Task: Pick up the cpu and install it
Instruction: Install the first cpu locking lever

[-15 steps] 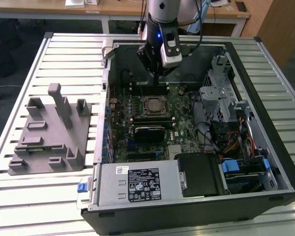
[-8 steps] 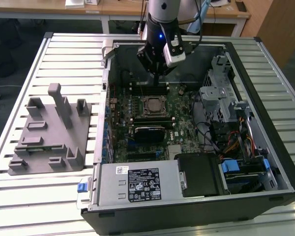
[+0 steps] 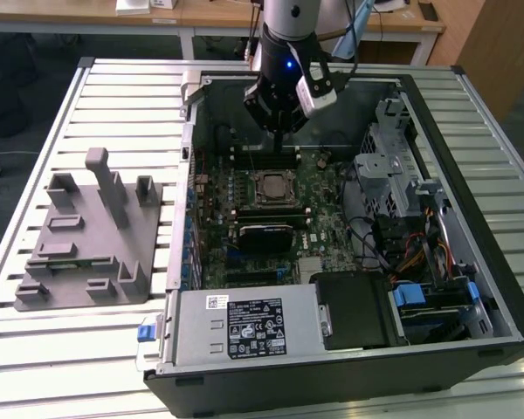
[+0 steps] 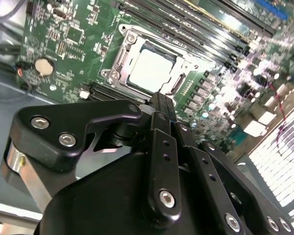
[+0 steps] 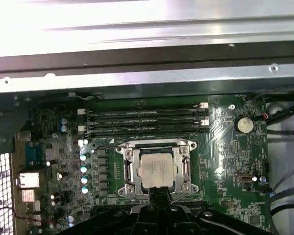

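Already the cpu (image 5: 157, 170) sits in its socket (image 5: 129, 169); fingers (image 4: 160, 147) hover nearby, pressed together, empty; white label (image 3: 255, 327) print unreadable.

Likely a lab: open computer case (image 3: 349, 390) on slatted metal bench (image 3: 122, 96), desks (image 3: 218, 16) behind.

Slatted pale metal table (image 3: 113, 105), ribs running across the exterior view. 2 items sit directly on it: grey plastic tray (image 3: 87, 253) with upright blocks, toward the exterior view's left; open black computer case (image 3: 349, 380) lying on its side, just beside the tray.
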Robot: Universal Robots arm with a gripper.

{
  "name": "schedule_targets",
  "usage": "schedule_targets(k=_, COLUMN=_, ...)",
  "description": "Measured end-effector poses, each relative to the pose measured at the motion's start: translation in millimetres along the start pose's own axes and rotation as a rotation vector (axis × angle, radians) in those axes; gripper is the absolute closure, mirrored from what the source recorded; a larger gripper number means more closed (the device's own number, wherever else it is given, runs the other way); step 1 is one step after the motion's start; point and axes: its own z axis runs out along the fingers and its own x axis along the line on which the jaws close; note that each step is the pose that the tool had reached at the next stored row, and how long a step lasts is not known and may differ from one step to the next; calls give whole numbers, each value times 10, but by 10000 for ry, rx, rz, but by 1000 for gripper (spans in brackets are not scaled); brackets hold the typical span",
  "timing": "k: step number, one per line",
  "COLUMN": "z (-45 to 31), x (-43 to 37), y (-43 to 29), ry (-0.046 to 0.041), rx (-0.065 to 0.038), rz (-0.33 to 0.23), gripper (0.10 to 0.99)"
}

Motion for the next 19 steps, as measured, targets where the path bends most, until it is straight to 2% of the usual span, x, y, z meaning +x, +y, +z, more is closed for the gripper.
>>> schedule_targets(k=3, z=1, x=0, y=0, ry=-13, rx=5, rz=-478, gripper=973)
schedule_targets(k=5, z=3, x=2, y=0, ry=-56, rx=0, rz=-595, gripper=973)
schedule_targets(k=8, z=11, x=29, y=-2, ry=-150, rx=-128, rz=-599, gripper=973)
schedule_targets(k=10, z=12, x=59, y=-3, ry=-175, rx=-183, rz=-598, gripper=973)
schedule_targets(k=14, z=16, x=145, y=-8, ry=-190, rx=-228, rz=-597, gripper=973)
schedule_targets(k=19, z=29, x=305, y=-16, ry=-208, rx=-233, rz=-598, gripper=973)
